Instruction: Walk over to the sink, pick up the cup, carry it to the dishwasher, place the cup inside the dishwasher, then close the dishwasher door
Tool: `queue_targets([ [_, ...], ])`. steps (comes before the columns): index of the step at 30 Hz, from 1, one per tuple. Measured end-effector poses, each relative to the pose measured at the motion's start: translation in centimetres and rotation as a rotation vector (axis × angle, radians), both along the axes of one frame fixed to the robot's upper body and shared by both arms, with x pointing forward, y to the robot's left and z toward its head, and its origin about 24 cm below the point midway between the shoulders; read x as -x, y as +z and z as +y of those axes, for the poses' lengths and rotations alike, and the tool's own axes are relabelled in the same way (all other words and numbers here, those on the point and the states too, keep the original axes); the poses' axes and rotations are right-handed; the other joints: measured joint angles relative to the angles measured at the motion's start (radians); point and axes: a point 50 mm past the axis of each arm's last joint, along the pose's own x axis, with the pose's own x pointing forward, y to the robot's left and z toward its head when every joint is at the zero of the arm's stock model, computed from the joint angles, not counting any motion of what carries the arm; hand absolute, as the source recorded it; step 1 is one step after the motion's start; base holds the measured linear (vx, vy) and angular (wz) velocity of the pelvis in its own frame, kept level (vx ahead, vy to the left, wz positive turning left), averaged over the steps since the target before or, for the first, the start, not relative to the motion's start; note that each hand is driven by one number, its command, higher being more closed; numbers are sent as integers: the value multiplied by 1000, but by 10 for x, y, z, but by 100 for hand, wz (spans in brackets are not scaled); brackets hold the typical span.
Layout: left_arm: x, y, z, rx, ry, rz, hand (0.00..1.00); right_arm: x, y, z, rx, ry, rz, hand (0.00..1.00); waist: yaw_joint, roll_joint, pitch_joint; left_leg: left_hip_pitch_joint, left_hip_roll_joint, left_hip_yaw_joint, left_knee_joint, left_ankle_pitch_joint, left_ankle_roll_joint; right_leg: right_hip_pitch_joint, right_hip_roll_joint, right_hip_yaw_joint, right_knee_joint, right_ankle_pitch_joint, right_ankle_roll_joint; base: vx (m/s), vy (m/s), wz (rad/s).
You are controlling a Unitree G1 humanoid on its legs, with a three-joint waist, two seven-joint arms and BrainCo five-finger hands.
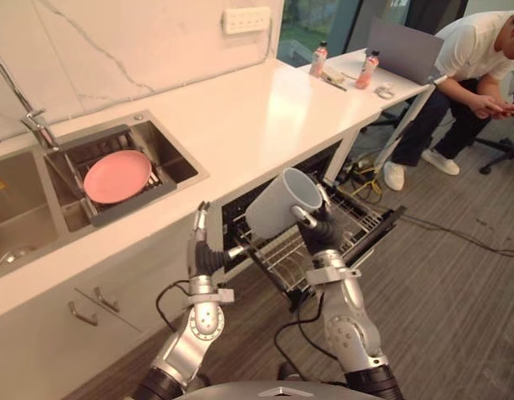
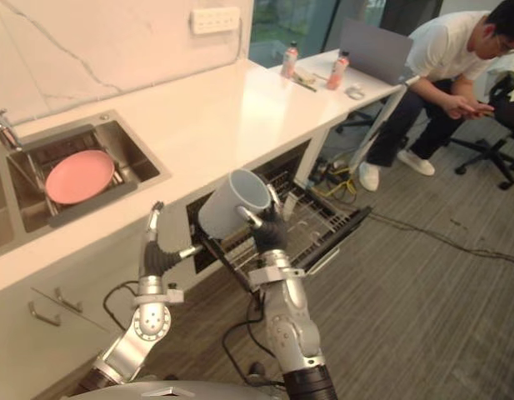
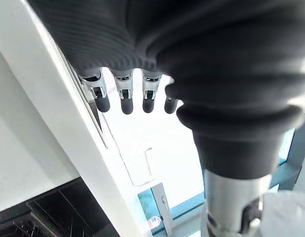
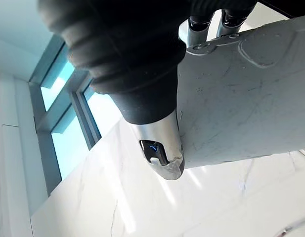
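Now | right robot hand curled round tilted cup | left robot hand straight-fingered, empty | dishwasher partly hidden behind cup

Our left arm comes up from 7 o'clock, and our left hand is held upright with its fingers straight toward 12. Our right arm rises from 5 o'clock, and our right hand is curled round the grey cup.

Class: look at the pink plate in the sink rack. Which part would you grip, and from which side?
Probably the rim of the pink plate, at its near edge, coming down from above. It lies face up and nearly flat in the dark rack, so only the raised rim offers fingers a hold.
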Motion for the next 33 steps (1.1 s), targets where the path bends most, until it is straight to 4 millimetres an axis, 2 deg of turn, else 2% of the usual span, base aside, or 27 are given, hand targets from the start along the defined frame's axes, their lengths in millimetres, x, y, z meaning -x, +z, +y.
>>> queue_targets([
  [6, 1, -5, 9, 74, 65, 45, 0, -1, 0, -17, -14, -102, 18, 100, 0, 0, -1, 0, -1, -1, 0, 2, -1, 4, 1, -3, -9, 6, 5, 0, 0, 0],
  [10, 6, -15, 10, 195, -45, 146, 0, -1, 0, -38, 40, -209, 29, 100, 2, 0, -1, 1, -2, -4, 0, 2, -1, 9, 0, -6, -13, 9, 7, -17, -4, 1],
  [12, 11, -30, 9, 267, -103, 242, 0, -1, -1, -48, 72, -253, 39, 100, 4, 0, 0, -2, -3, -7, 0, 3, 0, 8, -1, -10, -13, 6, 3, -43, -9, 7],
  [14, 23, -62, 11, 289, -149, 433, 0, -5, -7, -66, 143, -314, 72, 100, 0, -1, 1, -29, -6, -31, 1, 7, 3, 1, -6, -35, -12, 5, 2, -62, -11, 28],
  [15, 26, -69, 12, 284, -156, 478, 0, -7, -9, -71, 167, -328, 87, 100, 1, -1, 2, -39, -8, -36, 2, 9, 4, -7, -7, -41, -11, 6, 1, -89, -6, 37],
  [17, 45, -94, 17, 265, -202, 634, 0, -23, -8, -92, 252, -394, 128, 100, 7, 5, 33, -81, -12, -61, 3, 20, 1, -36, -10, -65, -4, 10, -4, -93, -5, 32],
  [18, 49, -97, 20, 259, -214, 658, 0, -29, -5, -97, 269, -408, 126, 100, 9, 7, 51, -87, -11, -64, 4, 24, 0, -40, -10, -68, -2, 11, -6, -108, -15, 26],
  [20, 58, -109, 29, 246, -253, 735, 0, -54, 10, -112, 353, -460, 134, 100, 17, 24, 115, -118, -13, -87, 5, 43, 2, -59, -13, -88, 4, 16, -13, -126, -16, 28],
  [21, 59, -112, 31, 256, -257, 752, 0, -61, 14, -116, 375, -469, 140, 100, 24, 29, 128, -127, -12, -89, 5, 48, 2, -69, -13, -89, 5, 19, -15, -101, -14, 25],
  [23, 63, -124, 40, 323, -253, 824, 0, -86, 33, -134, 447, -491, 161, 100, 37, 59, 184, -166, -10, -116, 23, 58, 3, -83, -9, -116, 5, 27, -19, -85, -22, 29],
  [25, 61, -127, 44, 370, -245, 838, 0, -101, 51, -146, 479, -515, 164, 100, 48, 79, 231, -188, -10, -137, 33, 74, 9, -91, -7, -135, 7, 40, -14, -54, -12, 30],
  [30, 46, -124, 55, 421, -227, 805, 0, -126, 84, -158, 600, -540, 191, 100, 71, 120, 329, -227, -16, -177, 29, 103, 10, -110, -6, -175, 13, 46, -20, -68, -2, 26],
  [33, 44, -128, 58, 444, -221, 819, 0, -135, 88, -168, 704, -522, 270, 100, 93, 147, 340, -262, -33, -195, -25, 144, 16, -160, -13, -194, 20, 51, -22, -74, 34, 26],
])
